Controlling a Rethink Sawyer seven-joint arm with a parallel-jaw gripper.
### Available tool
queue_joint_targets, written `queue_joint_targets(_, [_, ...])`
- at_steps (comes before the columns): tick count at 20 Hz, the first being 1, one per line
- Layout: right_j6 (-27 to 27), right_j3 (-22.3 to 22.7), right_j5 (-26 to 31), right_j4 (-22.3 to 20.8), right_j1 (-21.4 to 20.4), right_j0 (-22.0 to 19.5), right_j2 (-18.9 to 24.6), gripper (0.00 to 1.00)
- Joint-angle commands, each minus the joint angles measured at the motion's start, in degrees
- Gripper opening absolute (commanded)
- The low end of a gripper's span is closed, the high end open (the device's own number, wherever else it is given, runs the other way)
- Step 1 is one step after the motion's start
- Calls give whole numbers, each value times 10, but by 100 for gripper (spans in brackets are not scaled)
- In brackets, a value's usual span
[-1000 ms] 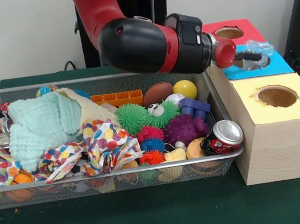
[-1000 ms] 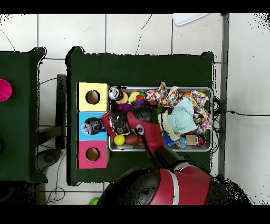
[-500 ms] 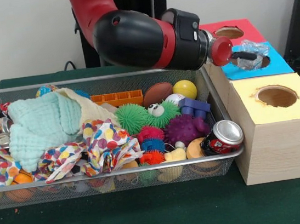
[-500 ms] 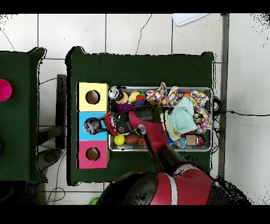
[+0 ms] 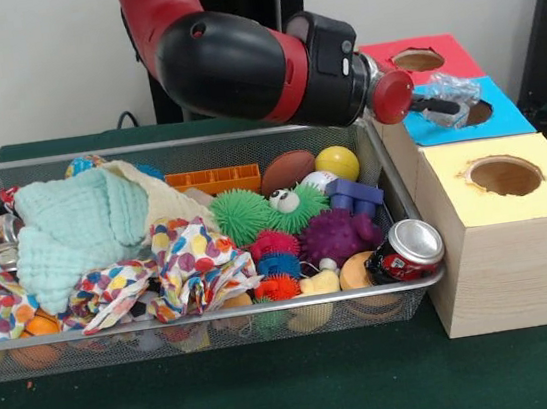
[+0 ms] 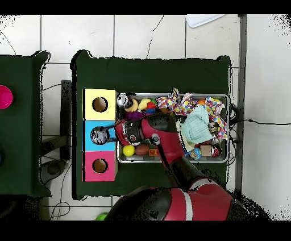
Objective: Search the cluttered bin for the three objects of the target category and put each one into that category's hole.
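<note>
— Where is the hand [image 5: 442, 104] at this moment?

— It is above the blue box [image 5: 465, 124], the middle one of three boxes beside the wire basket [image 5: 389, 164]. The hand is closed on a crumpled clear plastic bag [image 5: 453, 95], and this bag hangs just over the hole [image 5: 476, 113] of the blue box.

— And the other boxes?

— The yellow box [image 5: 518, 223] is nearest to the camera in the front view, the red box [image 5: 420, 54] is behind the blue one. Their holes look empty.

— What is in the basket?

— Many things: a pale green cloth [image 5: 76, 235], a cloth with colored dots [image 5: 185, 261], a green spiky ball [image 5: 244, 213], a purple spiky ball [image 5: 338, 234], a yellow ball [image 5: 337, 164] and a soda can [image 5: 408, 249] in the corner next to the yellow box. The basket stands on the green desk [image 5: 279, 395].
</note>
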Motion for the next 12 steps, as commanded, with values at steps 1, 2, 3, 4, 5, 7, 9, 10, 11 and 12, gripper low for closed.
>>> queue_joint_targets(1, [129, -45, -57, 9, 21, -20, -5, 100])
queue_joint_targets(2, [128, -45, -59, 11, 22, -20, -5, 100])
queue_joint_targets(3, [129, -46, -60, 9, 23, -20, -6, 100])
queue_joint_targets(4, [128, -45, -61, 12, 22, -21, -5, 100])
queue_joint_targets(5, [127, -46, -61, 12, 22, -22, -5, 100])
queue_joint_targets(7, [131, -45, -61, 10, 19, -20, -8, 100])
queue_joint_targets(9, [138, -43, -60, 8, 13, -18, -12, 100])
queue_joint_targets(10, [141, -43, -58, 6, 10, -18, -14, 100])
queue_joint_targets(11, [143, -43, -55, 2, 7, -18, -16, 100])
queue_joint_targets(12, [145, -43, -53, 0, 5, -19, -17, 100])
